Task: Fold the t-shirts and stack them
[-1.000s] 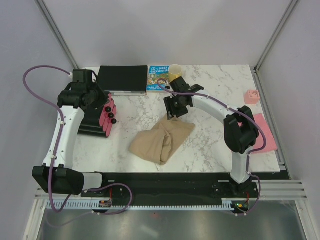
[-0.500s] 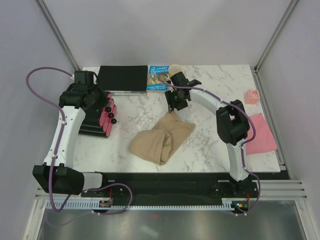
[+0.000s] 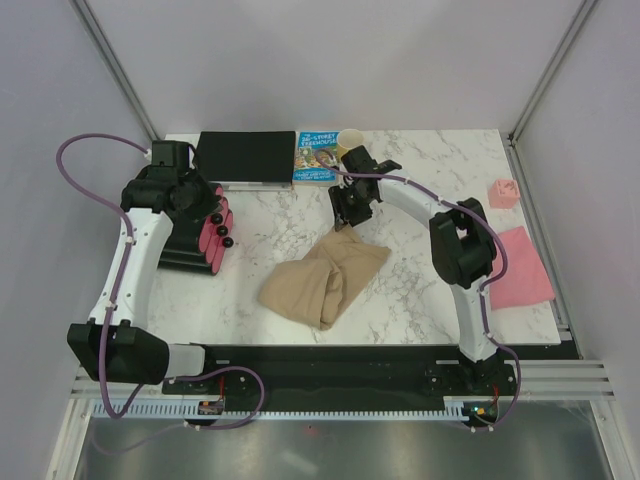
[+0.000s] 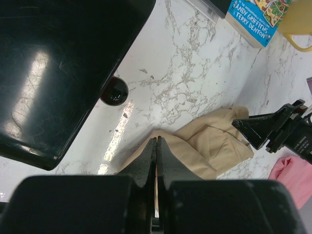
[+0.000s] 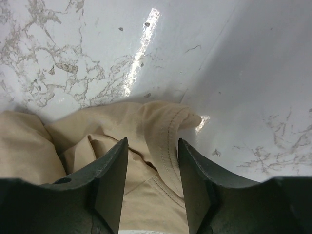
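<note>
Left arm (image 3: 125, 262) raised, jaws pressed together; right arm (image 3: 408, 196) outstretched forward, jaws parted, tips low.

Matt tan cloth shirt (image 3: 322, 280), glossy marbled tabletop (image 3: 420, 290)

Tan shirt (image 5: 151, 122), right wrist view: we lost most of it past the bottom and left edges.
Tan shirt, left wrist view: the left gripper (image 4: 156, 139), its fingers pressed together, covered the near part.
Pink shirt (image 4: 292, 175): only a corner peeked in at the right edge.
Book (image 4: 256, 19): the top edge cut it off; we read only the authors' names.
Yellow cup (image 4: 300, 22): clipped at the corner.
Drawer box (image 3: 215, 235): the left arm (image 3: 135, 260) hid most of it from above.
Right gripper (image 3: 345, 225), from above: too small and dark; we couldn't tell whether it touched cloth.
</note>
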Controlling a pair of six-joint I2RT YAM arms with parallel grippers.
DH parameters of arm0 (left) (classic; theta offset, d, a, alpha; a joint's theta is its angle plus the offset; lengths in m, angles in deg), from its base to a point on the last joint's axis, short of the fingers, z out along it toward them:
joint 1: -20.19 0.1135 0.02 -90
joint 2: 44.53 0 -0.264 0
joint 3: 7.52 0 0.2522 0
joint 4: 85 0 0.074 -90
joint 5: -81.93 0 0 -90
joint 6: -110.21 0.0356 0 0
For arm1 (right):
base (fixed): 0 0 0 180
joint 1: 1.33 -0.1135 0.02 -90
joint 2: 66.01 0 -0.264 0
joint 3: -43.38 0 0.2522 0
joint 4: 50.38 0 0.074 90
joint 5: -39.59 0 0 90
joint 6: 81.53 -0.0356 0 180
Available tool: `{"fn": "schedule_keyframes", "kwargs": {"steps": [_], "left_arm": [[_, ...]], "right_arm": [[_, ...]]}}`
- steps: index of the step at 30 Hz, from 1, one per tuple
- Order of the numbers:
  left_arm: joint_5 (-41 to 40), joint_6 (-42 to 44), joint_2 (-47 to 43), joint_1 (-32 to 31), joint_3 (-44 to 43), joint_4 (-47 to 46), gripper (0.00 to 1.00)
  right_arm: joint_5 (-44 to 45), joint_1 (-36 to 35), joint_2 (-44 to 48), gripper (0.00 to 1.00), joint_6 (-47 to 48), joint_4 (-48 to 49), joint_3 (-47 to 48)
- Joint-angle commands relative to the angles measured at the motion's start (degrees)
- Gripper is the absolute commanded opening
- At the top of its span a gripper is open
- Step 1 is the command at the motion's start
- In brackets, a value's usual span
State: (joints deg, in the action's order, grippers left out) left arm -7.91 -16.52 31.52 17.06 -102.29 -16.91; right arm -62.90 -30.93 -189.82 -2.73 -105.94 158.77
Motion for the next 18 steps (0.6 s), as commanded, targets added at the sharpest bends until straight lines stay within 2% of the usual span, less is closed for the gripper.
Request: {"fn": "schedule_keyframes", "kwargs": {"steps": [1, 4, 5, 6, 8, 13, 18], "left_arm": [[0.10, 1.57, 0.06, -0.12, -0.90, -0.62, 0.02], [0.01, 1.57, -0.03, -0.12, -0.64, -0.71, 0.02], [0.01, 1.49, -0.03, -0.12, -0.55, -0.63, 0.02], [0.01, 1.40, -0.03, -0.12, -0.46, -0.71, 0.02], [0.01, 1.31, -0.03, -0.12, -0.29, -0.63, 0.02], [0.01, 0.87, -0.03, -0.12, 0.42, -0.98, 0.02], [0.36, 0.70, -0.46, -0.12, 0.77, -1.41, 0.02]], "right_arm": [[-5.69, 0.51, -1.96, 0.54, 0.04, -0.56, 2.35], [-7.89, 0.51, -3.28, 0.52, -0.14, -1.00, 2.79], [-8.07, 0.51, -3.63, 0.47, -0.14, -1.00, 2.96], [-8.16, 0.60, -3.72, 0.28, -0.05, -1.00, 2.97], [-7.55, 0.51, -3.63, 0.02, -0.22, -0.83, 3.14], [-6.76, 0.51, 0.14, 0.00, -0.05, 0.40, 4.10], [-4.73, 0.78, 8.75, 0.00, -2.24, 1.72, 5.69]]}}
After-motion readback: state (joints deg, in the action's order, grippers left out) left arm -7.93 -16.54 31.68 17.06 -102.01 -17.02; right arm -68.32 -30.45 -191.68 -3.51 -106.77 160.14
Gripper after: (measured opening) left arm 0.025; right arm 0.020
